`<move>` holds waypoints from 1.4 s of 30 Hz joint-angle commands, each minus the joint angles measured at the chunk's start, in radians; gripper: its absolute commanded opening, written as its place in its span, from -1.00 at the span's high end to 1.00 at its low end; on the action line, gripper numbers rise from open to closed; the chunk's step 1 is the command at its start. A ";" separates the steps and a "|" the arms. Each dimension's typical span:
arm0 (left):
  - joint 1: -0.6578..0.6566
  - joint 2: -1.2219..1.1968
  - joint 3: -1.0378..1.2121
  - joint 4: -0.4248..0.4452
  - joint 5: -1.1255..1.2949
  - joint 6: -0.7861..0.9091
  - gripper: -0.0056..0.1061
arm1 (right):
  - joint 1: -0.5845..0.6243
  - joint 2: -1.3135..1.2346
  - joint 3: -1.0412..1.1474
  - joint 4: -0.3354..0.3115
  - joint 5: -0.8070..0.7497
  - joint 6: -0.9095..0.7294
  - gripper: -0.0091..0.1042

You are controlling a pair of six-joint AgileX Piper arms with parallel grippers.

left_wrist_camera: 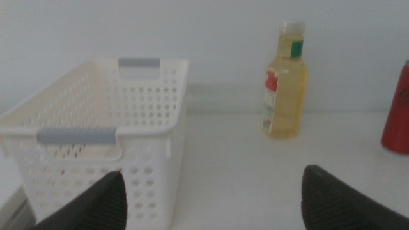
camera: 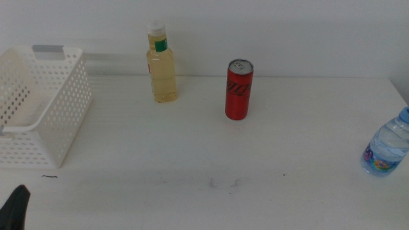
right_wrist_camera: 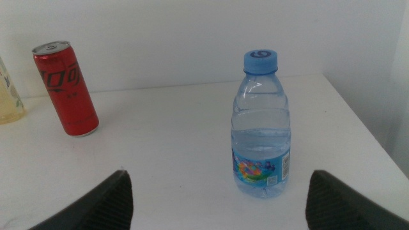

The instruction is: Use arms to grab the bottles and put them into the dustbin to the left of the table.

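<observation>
Now both tools stood wide and held nothing — the left tool (left_wrist_camera: 211,198) faced the dustbin (left_wrist_camera: 96,135), the right tool (right_wrist_camera: 220,198) faced the water bottle (right_wrist_camera: 261,128) — each just ahead.

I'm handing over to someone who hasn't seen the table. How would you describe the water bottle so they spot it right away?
Start from the white table and go to its right edge, far from the white dustbin on the left. The water bottle stands there alone and upright, well apart from the red can and the yellow-liquid bottle. It is the only clear one, with a blue cap and colourful label.
</observation>
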State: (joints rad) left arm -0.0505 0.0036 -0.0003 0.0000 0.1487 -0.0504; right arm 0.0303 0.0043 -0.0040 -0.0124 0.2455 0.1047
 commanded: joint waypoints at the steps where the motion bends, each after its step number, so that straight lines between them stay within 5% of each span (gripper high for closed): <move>1: -0.017 0.021 0.000 0.000 -0.072 -0.003 -0.78 | -0.003 -0.004 0.004 -0.008 -0.010 -0.004 -0.60; 10: -0.280 0.851 0.000 0.023 -0.931 -0.003 -0.78 | -0.003 -0.004 0.004 -0.008 -0.010 -0.004 -0.60; 19: -0.314 1.461 -0.149 0.205 -1.319 -0.003 -0.78 | -0.003 -0.004 0.004 -0.008 -0.010 -0.004 -0.60; 35: -0.321 1.776 -0.655 0.398 -1.112 -0.171 -0.78 | -0.003 -0.004 0.004 -0.008 -0.010 -0.004 -0.60; 42: -0.393 1.878 -0.803 0.317 -1.000 -0.219 -0.78 | -0.003 -0.004 0.004 -0.008 -0.010 -0.004 -0.60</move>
State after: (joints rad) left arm -0.4271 1.8584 -0.7728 0.3501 -0.8593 -0.2627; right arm 0.0303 0.0043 -0.0040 -0.0124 0.2455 0.1047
